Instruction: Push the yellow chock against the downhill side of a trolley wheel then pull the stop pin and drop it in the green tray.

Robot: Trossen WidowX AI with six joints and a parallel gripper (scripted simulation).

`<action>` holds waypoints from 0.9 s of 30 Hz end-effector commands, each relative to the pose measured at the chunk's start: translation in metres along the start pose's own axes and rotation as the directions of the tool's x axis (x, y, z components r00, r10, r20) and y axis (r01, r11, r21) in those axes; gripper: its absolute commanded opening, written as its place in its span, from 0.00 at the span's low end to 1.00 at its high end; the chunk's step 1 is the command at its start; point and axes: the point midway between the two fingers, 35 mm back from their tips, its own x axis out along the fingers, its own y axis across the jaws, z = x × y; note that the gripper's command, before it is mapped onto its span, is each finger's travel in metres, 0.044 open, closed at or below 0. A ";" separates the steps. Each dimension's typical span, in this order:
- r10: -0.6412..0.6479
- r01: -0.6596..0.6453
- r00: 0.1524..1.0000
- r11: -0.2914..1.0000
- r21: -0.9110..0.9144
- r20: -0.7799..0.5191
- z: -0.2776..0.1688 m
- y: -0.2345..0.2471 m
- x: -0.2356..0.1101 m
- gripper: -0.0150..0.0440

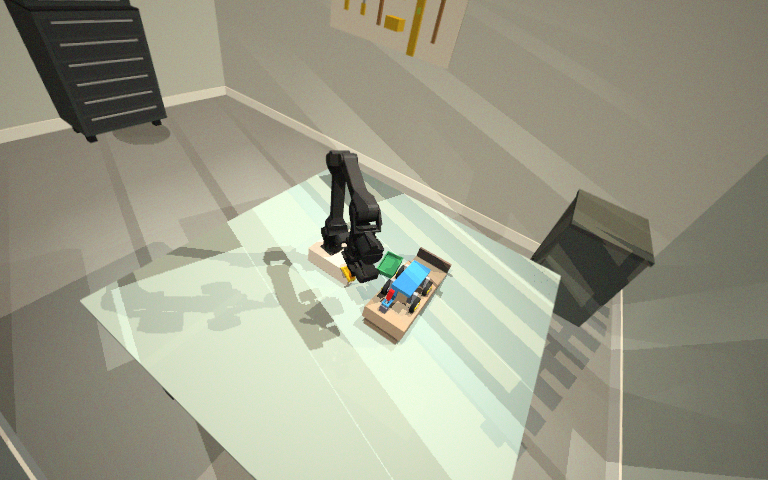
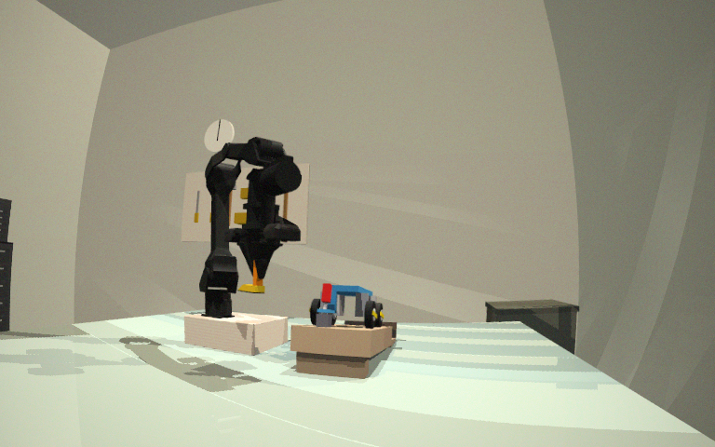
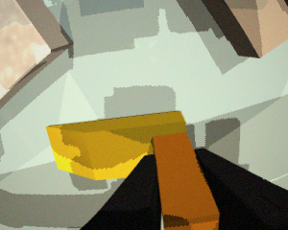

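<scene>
My gripper (image 1: pixel 355 272) (image 2: pixel 255 269) (image 3: pixel 175 163) is shut on the orange handle (image 2: pixel 254 272) (image 3: pixel 184 195) of the yellow chock (image 1: pixel 347 274) (image 2: pixel 251 288) (image 3: pixel 108 144). It holds the chock in the air, above the table between the arm's base block and the ramp. The blue trolley (image 1: pixel 410 279) (image 2: pixel 350 292) stands on the tan ramp (image 1: pixel 393 325) (image 2: pixel 339 340) (image 3: pixel 247 22). The red-headed stop pin (image 1: pixel 387 300) (image 2: pixel 326 291) stands at its near end. The green tray (image 1: pixel 389 262) lies beside the ramp, close behind my gripper. The chock's black base is hidden.
The arm stands on a pale block (image 1: pixel 324 255) (image 2: pixel 234 331) (image 3: pixel 16 38) just left of the chock. A dark cabinet (image 1: pixel 599 249) (image 2: pixel 532 313) stands off the table's right edge. A drawer unit (image 1: pixel 93 65) stands far back left.
</scene>
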 end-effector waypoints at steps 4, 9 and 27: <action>0.003 -0.001 1.000 0.971 -0.238 0.006 0.001 0.000 0.000 0.25; 0.004 -0.001 1.000 0.917 -0.398 0.007 0.001 0.000 0.000 0.25; 0.005 0.000 1.000 0.881 -0.473 0.009 0.023 0.005 0.001 0.25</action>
